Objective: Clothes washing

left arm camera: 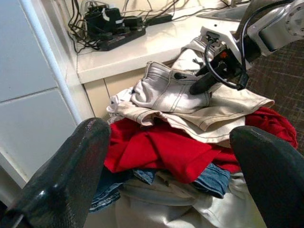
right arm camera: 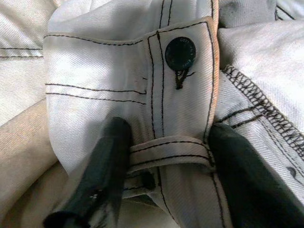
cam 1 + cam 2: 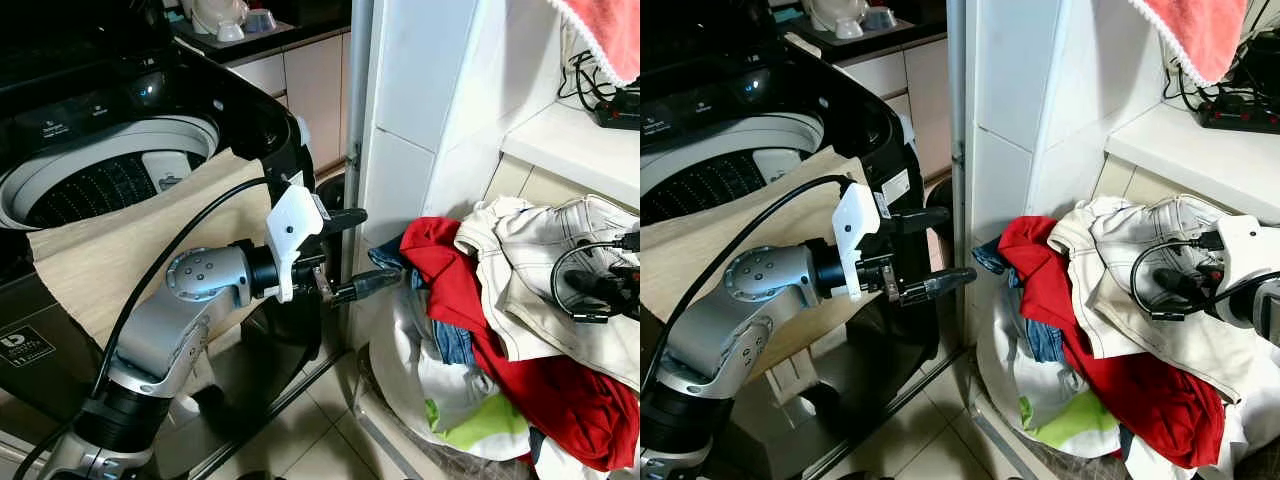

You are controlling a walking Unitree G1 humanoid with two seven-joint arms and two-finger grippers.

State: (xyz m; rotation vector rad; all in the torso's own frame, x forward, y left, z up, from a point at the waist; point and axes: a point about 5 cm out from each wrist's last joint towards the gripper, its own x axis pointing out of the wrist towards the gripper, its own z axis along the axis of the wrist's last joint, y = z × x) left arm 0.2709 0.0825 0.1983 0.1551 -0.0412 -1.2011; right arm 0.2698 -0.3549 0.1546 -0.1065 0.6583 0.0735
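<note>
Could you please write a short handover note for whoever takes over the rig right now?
Left hand: open, held in the air between the washing machine and the laundry pile, holding nothing.
Right hand: fingers open on either side of the waistband of the white jeans, by the belt loop under the button; not closed on it yet.
Things: the white jeans lie on top of the pile, over a red garment and blue denim. A beige cloth is draped over the washer's front edge.
Done: one cloth partly at the washer.
Left: grip the jeans, carry them to the drum, then the rest of the pile.
</note>
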